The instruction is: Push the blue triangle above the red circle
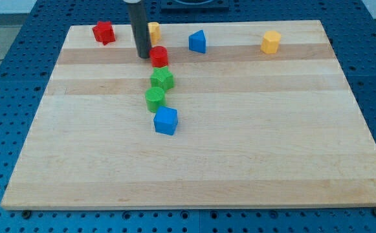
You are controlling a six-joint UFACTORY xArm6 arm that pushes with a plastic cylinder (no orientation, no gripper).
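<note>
The blue triangle (197, 42) sits near the view's top, right of centre-left. The red circle (159, 56) lies lower and to its left, a short gap apart. My tip (142, 55) rests on the board just left of the red circle, close to it or touching it; I cannot tell which. The rod rises from there and partly hides a yellow block (154, 31) behind it.
A red block (103, 32) sits at the top left. A yellow block (271, 42) sits at the top right. Below the red circle stand a green block (162, 79), a green circle (155, 99) and a blue cube (165, 121), in a column.
</note>
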